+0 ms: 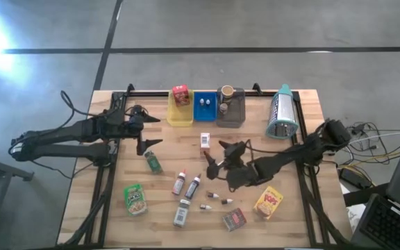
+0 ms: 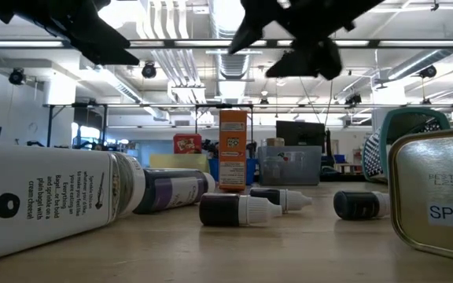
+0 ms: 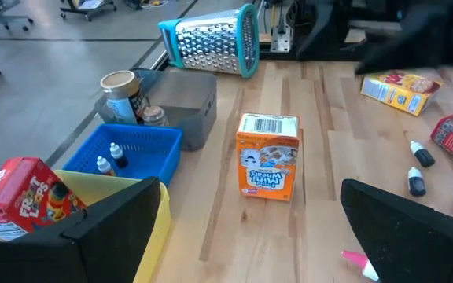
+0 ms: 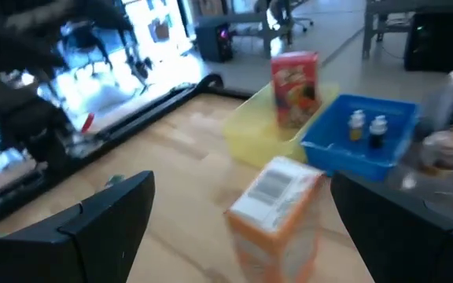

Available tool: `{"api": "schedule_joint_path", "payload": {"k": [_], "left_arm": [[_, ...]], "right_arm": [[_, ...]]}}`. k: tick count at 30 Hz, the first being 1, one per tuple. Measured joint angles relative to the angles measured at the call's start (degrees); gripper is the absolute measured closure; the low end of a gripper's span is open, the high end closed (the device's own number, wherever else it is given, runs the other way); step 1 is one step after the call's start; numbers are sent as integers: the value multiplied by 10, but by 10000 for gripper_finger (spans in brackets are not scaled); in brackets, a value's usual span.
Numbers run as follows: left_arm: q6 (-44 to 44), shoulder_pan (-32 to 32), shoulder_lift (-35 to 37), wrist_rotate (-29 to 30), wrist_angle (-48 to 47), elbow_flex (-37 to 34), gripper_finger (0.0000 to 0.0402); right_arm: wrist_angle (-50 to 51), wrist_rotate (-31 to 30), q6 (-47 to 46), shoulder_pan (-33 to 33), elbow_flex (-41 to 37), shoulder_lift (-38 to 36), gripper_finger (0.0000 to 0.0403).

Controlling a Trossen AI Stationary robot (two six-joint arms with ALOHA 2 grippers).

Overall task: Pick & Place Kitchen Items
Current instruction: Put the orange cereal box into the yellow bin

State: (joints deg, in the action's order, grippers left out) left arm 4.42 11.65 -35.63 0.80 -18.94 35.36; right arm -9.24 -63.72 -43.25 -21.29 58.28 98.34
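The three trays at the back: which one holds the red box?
The yellow tray, leftmost of the three; the red box stands in it. The blue tray holds vials, the grey tray a cup.

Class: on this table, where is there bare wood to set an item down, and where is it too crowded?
Free: the strip between the yellow tray and the left gripper, and the right edge below the grater. Crowded: the front middle, where bottles, vials and the spice tin lie close, below the right gripper.

The left arm reaches in from the left edge, its gripper (image 1: pixel 146 132) spread wide and empty. The right arm stretches from the right side toward centre, its gripper (image 1: pixel 221 156) likewise spread wide, holding nothing.
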Motion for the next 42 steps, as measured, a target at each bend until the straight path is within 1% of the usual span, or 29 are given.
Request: {"api": "schedule_joint_path", "payload": {"k": [1, 3, 6, 8, 10, 13, 17, 21, 24, 27, 42], "left_arm": [[0, 0, -1, 3, 1, 0, 2], [-1, 0, -4, 13, 0, 0, 2], [-10, 0, -7, 22, -2, 0, 2], [-13, 0, -9, 23, -2, 0, 2], [-14, 0, -11, 23, -4, 0, 2], [-14, 0, -13, 23, -6, 0, 2], [-14, 0, -14, 22, -8, 0, 2], [-14, 0, -17, 21, -11, 0, 2], [-14, 0, -18, 21, -14, 0, 2], [-14, 0, -20, 21, -17, 0, 2], [-10, 0, -23, 19, -23, 0, 2]], "right_arm": [[-1, 11, 3, 4, 13, 15, 23], [5, 11, 12, 9, 38, 47, 23], [19, -22, 17, 9, 85, 95, 23], [47, -50, 13, 5, 120, 124, 23], [101, -76, -11, 2, 152, 146, 23], [199, -95, -77, -4, 202, 178, 23], [338, -98, -204, -5, 262, 211, 23], [419, -103, -313, -4, 301, 240, 23], [433, -111, -373, -1, 314, 256, 23], [431, -112, -390, 1, 317, 261, 23], [430, -100, -390, 21, 305, 274, 23]]}}
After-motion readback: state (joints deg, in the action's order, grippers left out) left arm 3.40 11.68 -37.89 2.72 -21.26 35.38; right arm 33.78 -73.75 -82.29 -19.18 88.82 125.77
